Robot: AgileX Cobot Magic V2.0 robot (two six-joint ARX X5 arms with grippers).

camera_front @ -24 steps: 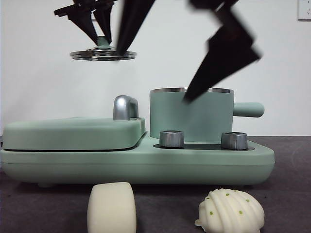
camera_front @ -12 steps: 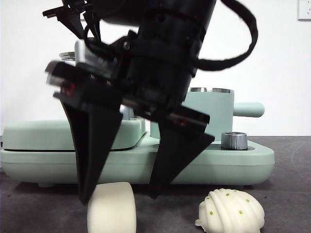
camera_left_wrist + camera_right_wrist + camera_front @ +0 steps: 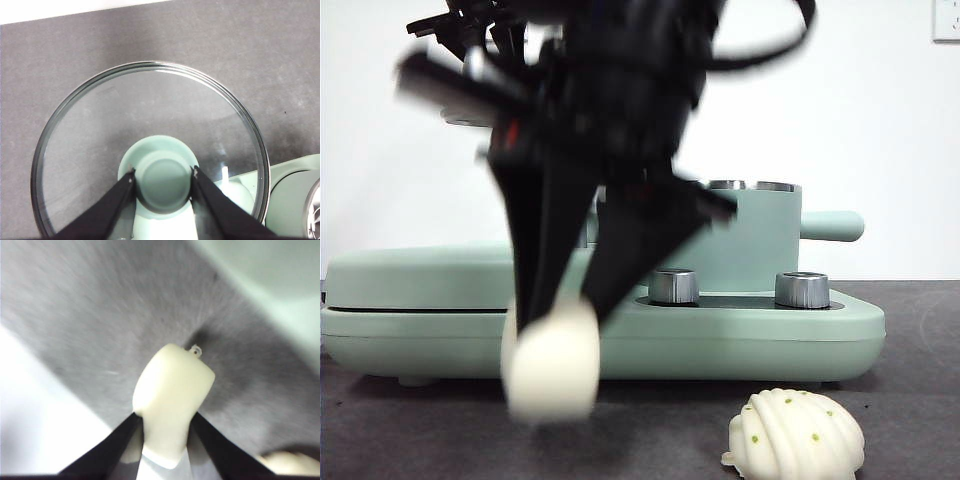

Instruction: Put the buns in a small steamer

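Observation:
My right gripper (image 3: 556, 312) (image 3: 165, 421) is shut on the smooth cream-white bun (image 3: 551, 362) (image 3: 172, 395) and holds it a little above the dark table, in front of the green appliance. The ridged, green-specked bun (image 3: 796, 436) lies on the table at the front right. The small steamer (image 3: 750, 238), a mint-green pot with a steel rim and side handle, stands uncovered on the appliance. My left gripper (image 3: 163, 175) is shut on the green knob of the steamer's glass lid (image 3: 150, 125) and holds it high at the upper left, mostly hidden behind the right arm in the front view.
The mint-green appliance base (image 3: 750, 340) spans the table, with a flat griddle lid (image 3: 430, 275) on its left half and two chrome knobs (image 3: 673, 286) in front of the pot. The right arm blocks much of the middle of the front view.
The right gripper came down over the smooth bun, shut on it and has lifted it off the table. The left gripper still holds the lid high at the left.

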